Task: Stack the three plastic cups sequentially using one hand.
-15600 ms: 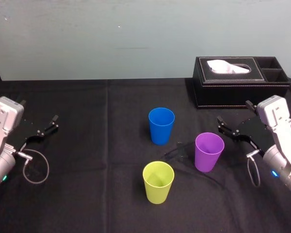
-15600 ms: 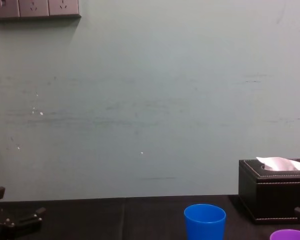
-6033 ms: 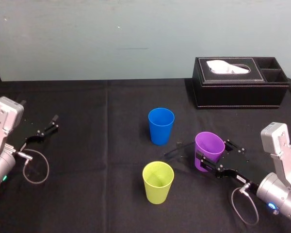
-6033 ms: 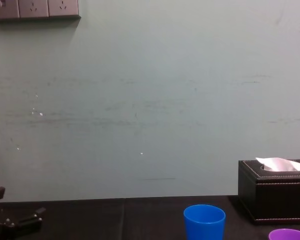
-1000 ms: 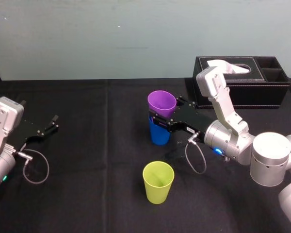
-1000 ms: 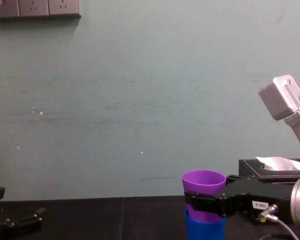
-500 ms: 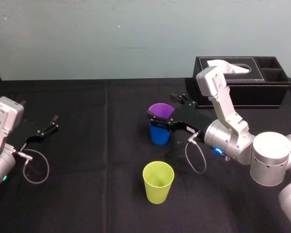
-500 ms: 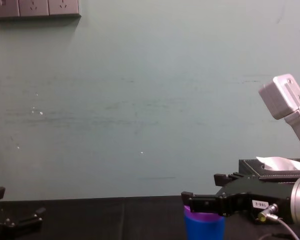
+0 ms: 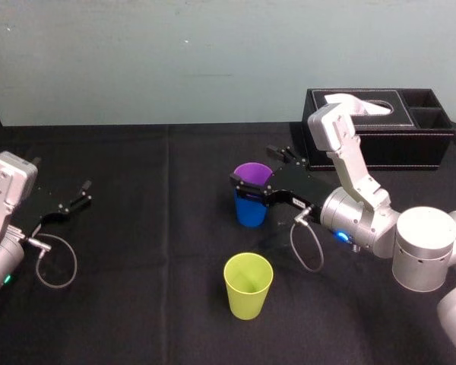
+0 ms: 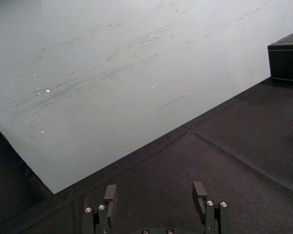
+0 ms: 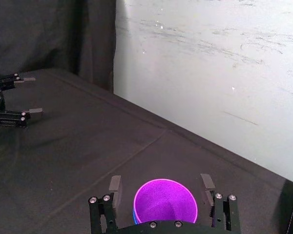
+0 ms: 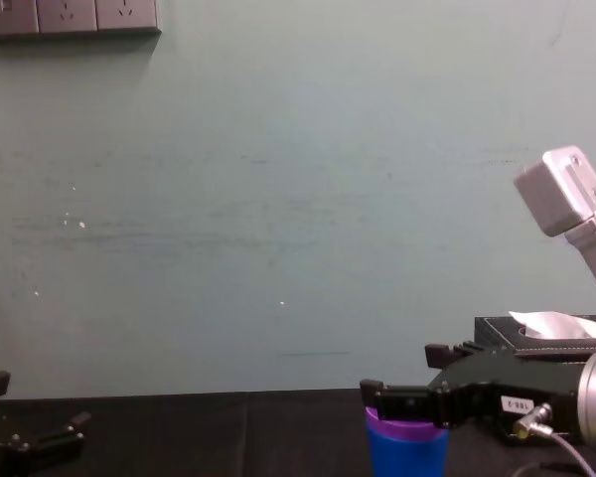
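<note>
The purple cup [image 9: 253, 174] sits nested inside the blue cup [image 9: 250, 211] at mid-table, only its rim showing above the blue one. My right gripper [image 9: 257, 169] is open and straddles the pair, its fingers clear of the rim on both sides. The right wrist view looks down into the purple cup [image 11: 165, 201] between the spread fingers [image 11: 115, 187]. In the chest view the purple rim [image 12: 407, 426] tops the blue cup [image 12: 405, 453]. The yellow-green cup [image 9: 248, 285] stands alone nearer to me. My left gripper [image 9: 64, 204] rests open at the far left.
A black tissue box [image 9: 376, 129] stands at the back right, behind the right arm. Black cloth covers the table and a pale wall runs behind it. Open cloth lies between the cups and the left gripper [image 10: 155, 192].
Earlier the right gripper held the purple cup above the blue one. The cup has dropped into the blue cup and the fingers have spread off it.
</note>
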